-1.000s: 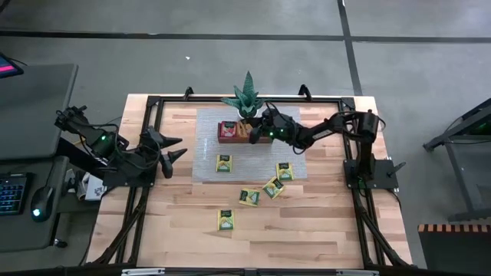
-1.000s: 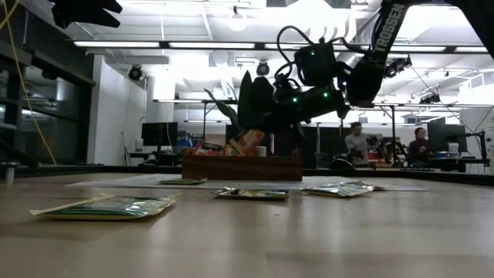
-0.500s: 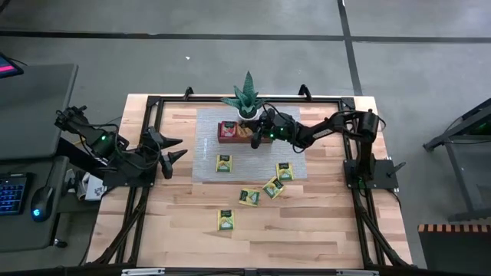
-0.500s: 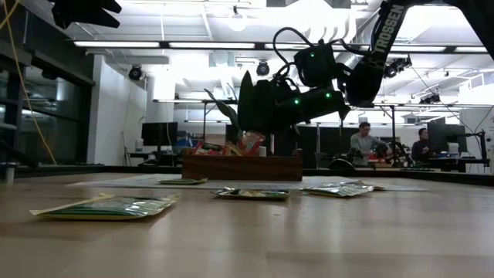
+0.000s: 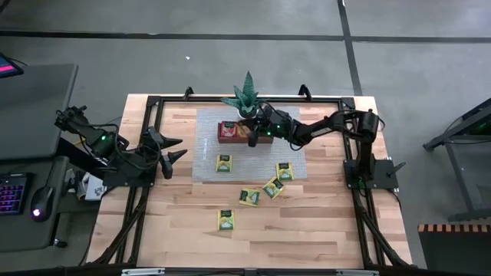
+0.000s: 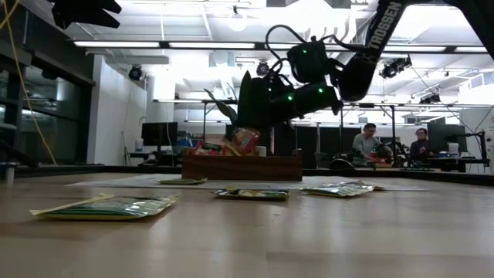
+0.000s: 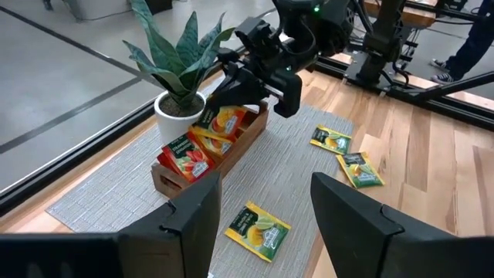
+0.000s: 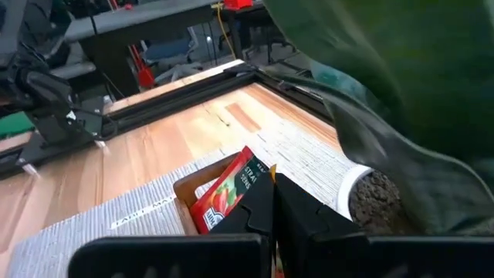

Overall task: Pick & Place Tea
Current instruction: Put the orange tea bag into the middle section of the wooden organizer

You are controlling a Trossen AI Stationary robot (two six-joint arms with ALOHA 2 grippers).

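Observation:
The brown wooden tray [image 5: 230, 139] lies on a grey mat [image 5: 207, 170] at the far middle, with red tea packets [image 7: 185, 153] and orange tea packets [image 7: 224, 123] standing in it. My right gripper [image 5: 252, 139] hovers over the tray's middle, shut on an orange tea packet [image 6: 245, 140]. Several green tea packets [image 5: 224, 162] [image 5: 249, 197] [image 5: 225, 220] lie flat on the mat and the wood. My left gripper [image 5: 181, 149] waits open at the table's left, clear of everything. My right gripper pinches an orange packet by its upper edge [image 8: 271, 171] between its two shut fingers. The fingers come almost level from the table's right, slanting slightly down. The packet hangs tilted below the fingertips [image 6: 242, 123] above the tray. Whether its lower edge still rests in the tray, I cannot tell.
A spiky green potted plant [image 5: 247, 98] stands right behind the tray, close to my right arm. Two more green packets [image 5: 285, 170] [image 5: 273, 187] lie to the right on the mat's edge. A black frame [image 5: 230, 98] runs along the table's far edge.
My right gripper has rolled a little about its own line and shifted slightly toward the table's left over the tray. The orange packet has gone with it and now sits more tilted and a bit higher.

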